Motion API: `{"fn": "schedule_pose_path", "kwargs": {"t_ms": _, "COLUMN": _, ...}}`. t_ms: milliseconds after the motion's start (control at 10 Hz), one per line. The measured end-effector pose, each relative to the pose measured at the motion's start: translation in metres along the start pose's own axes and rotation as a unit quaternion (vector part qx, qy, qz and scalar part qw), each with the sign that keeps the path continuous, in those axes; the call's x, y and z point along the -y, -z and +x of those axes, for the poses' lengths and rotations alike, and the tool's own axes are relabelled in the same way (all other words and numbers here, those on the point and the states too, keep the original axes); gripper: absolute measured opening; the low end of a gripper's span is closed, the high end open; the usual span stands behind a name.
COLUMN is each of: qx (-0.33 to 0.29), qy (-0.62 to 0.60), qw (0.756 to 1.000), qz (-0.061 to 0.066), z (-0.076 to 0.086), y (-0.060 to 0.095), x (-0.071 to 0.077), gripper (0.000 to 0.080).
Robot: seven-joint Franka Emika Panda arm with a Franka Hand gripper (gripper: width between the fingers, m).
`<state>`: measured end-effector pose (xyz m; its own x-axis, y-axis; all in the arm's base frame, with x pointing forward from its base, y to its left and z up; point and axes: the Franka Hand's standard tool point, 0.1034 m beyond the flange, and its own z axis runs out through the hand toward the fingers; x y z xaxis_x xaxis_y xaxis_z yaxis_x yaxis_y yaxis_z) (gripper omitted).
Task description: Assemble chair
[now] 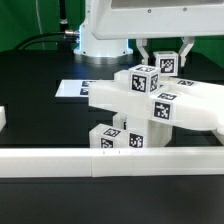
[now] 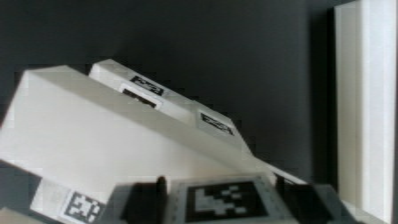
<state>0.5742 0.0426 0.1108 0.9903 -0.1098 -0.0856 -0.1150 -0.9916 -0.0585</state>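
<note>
Your chair (image 1: 150, 105) is sitting half-built on the dark bench (image 1: 40, 115), just behind the white border rail (image 1: 100, 160). Your gripper (image 1: 162, 62) is pinching a tagged block at its top, with the marker board (image 1: 72, 90) lying behind.

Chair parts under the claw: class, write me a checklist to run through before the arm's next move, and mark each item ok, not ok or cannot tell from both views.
1. Claw is over the chair stack: ok.
2. Fingers straddle the top tagged block: ok in the exterior view.
3. Grip on that block is firm: cannot tell; contact is not clear in either view.
4. Seat slab lies tilted, not flat: not ok if a level part is needed.
5. Rail lies in front, apart from the claw: ok.
6. Marker board is free of parts: cannot tell; the stack hides its near end.
</note>
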Motion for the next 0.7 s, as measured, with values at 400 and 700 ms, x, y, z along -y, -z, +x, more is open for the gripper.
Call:
{"fn": "schedule_pose_path", "kwargs": {"t_ms": 400, "qx": 0.0, "qy": 0.0, "qw": 1.0, "qz": 0.0, "z": 0.0, "y": -0.0003, "x": -0.0002, "gripper": 0.0284}}
{"fn": "schedule_pose_path", "kwargs": {"t_ms": 700, "qx": 0.0, "qy": 0.0, "qw": 1.0, "qz": 0.0, "z": 0.0, "y": -0.0003, "x": -0.0002, "gripper": 0.0284}}
